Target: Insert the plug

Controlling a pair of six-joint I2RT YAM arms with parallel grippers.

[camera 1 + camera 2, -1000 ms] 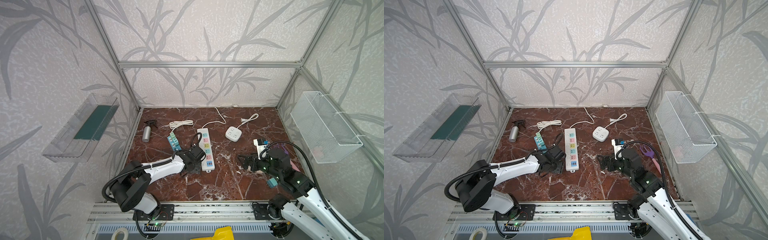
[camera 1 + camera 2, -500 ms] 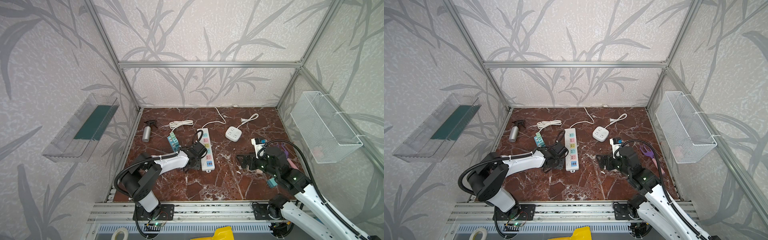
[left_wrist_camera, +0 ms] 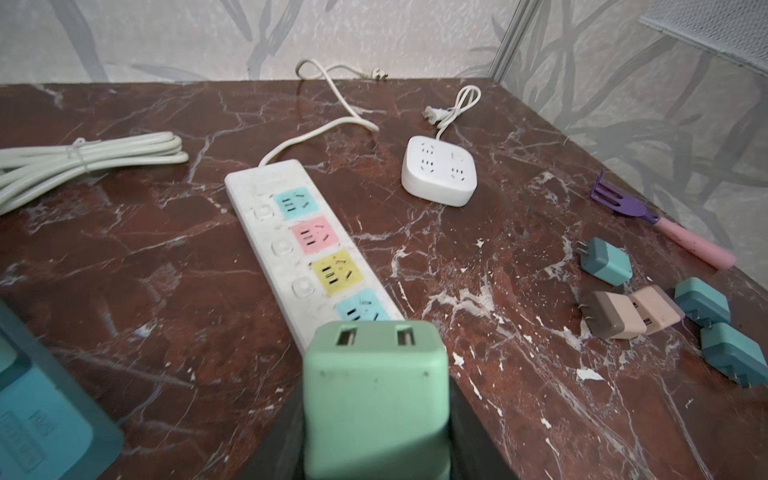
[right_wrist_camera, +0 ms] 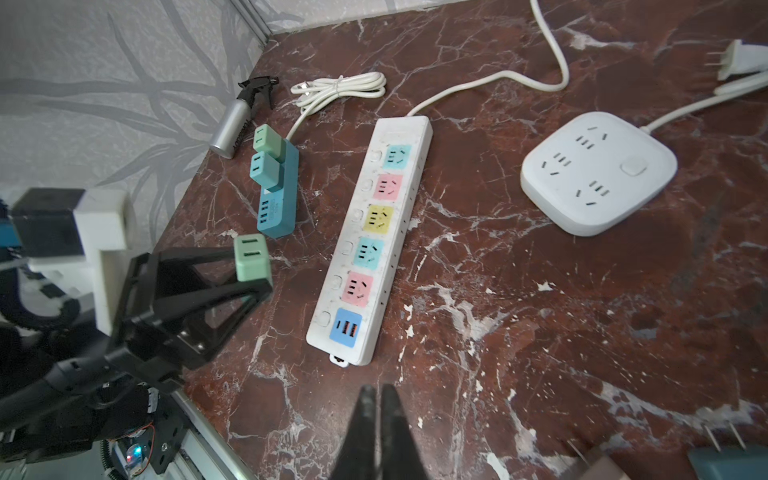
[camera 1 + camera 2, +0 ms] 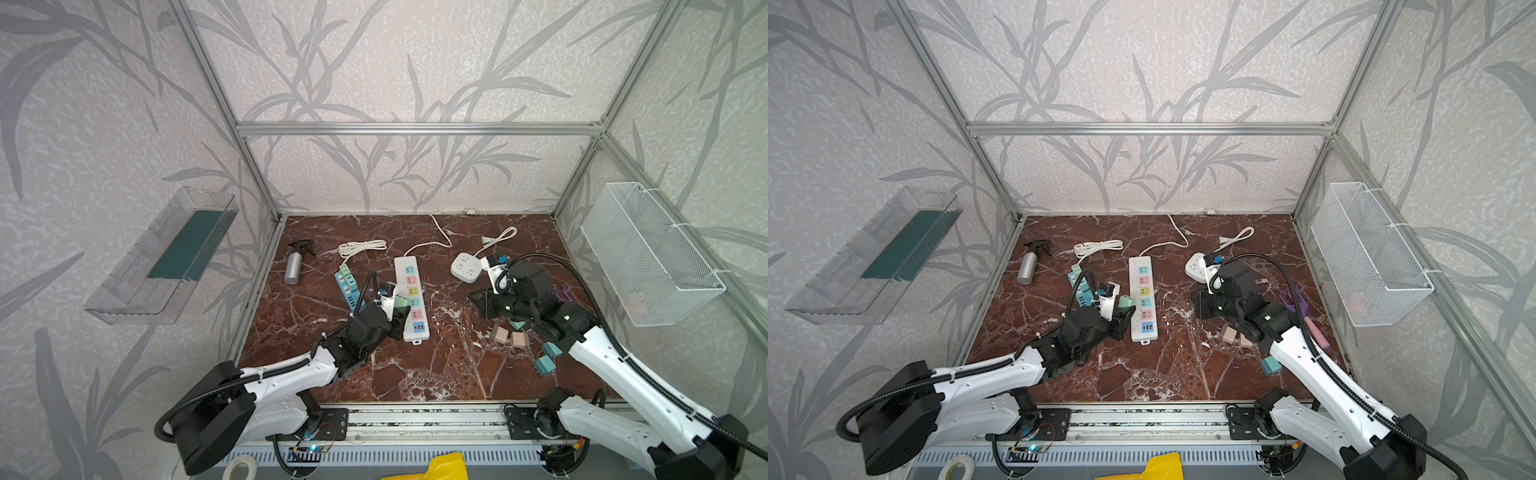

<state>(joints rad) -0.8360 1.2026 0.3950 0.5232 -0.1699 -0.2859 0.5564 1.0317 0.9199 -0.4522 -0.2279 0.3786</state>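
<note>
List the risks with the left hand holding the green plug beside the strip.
1. The green plug sits only at the tips of the left hand; pushing may twist it.
2. Its prongs are hidden, so alignment with the slots of the strip is unsure.
3. The right hand is shut and off the strip, which may slide when pressed.

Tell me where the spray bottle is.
In both top views, the spray bottle lies far left by the wall, just left of the blue power strip.
</note>
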